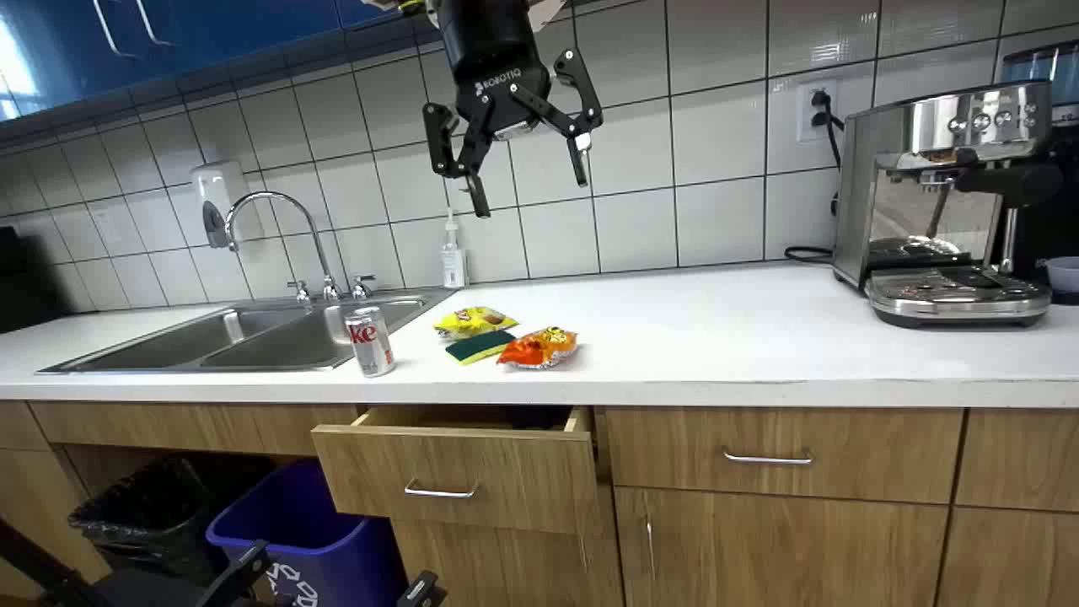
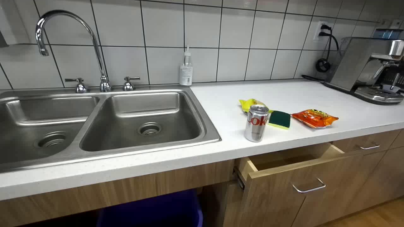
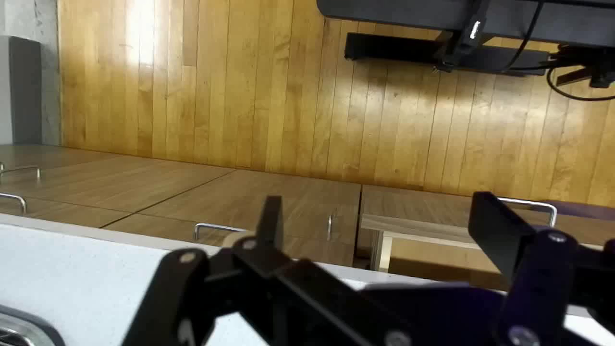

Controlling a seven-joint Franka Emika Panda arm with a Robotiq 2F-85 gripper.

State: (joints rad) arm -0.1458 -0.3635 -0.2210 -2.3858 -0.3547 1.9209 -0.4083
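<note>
Trouble, we judge, could start at the counter's point(image 1: 733, 337) near edge: the can point(image 2: 256, 123) stands upright there, just right of the sink point(image 2: 208, 132), and if we come in low from the side, one nudge could topple it, maybe tipping it over the edge toward the pulled-out drawer point(image 1: 506, 464). That drawer juts out on the near side, so a careless drop past the counter could catch its front. Now look right of the can: the sponge point(image 1: 480, 346) lies with the yellow bag point(image 1: 475, 321) to its far left and the orange bag point(image 1: 539, 347) to its right, packed so close that a grab at any one could shove its neighbour, and those slick wrappers could slip from a poor grip. And the gripper point(image 1: 531, 196)? We have it hanging high, well apart from all of that. Its fingers point(image 3: 270, 221) are spread wide, holding nothing, touching nothing. In the wrist view we look past them to the counter edge, the drawer and the floor point(image 3: 216, 96); can, sponge and bags don't show there.
</note>
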